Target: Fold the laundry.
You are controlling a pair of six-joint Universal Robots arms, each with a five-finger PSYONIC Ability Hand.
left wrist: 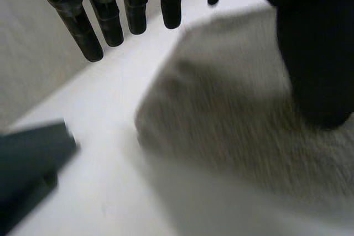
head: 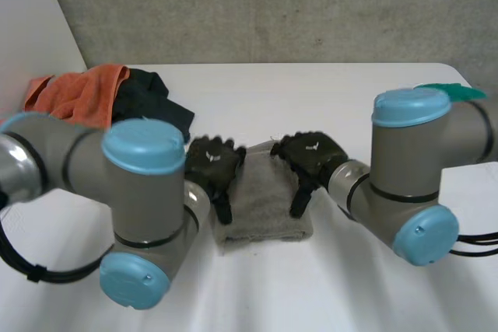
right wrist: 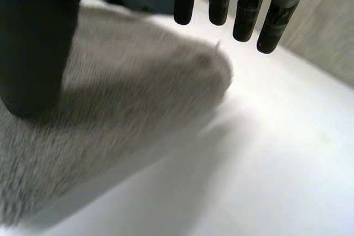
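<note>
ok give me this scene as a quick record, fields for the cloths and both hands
towel: grey towel, folded, lying flat mid-table
left hand: left hand, fingers straight, thumb over the towel's edge on its own side
right hand: right hand, fingers straight, thumb over the opposite edge
pile: orange cloth and dark cloth, bunched together at the far left corner
surface: white table

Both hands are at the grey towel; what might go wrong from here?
1. The left hand and right hand are open, fingers straight, above the side edges of the grey towel, so a lift may miss it or just drag it crooked.
2. The left arm sits close to the orange cloth and dark cloth; a swing could snag that pile.
</note>
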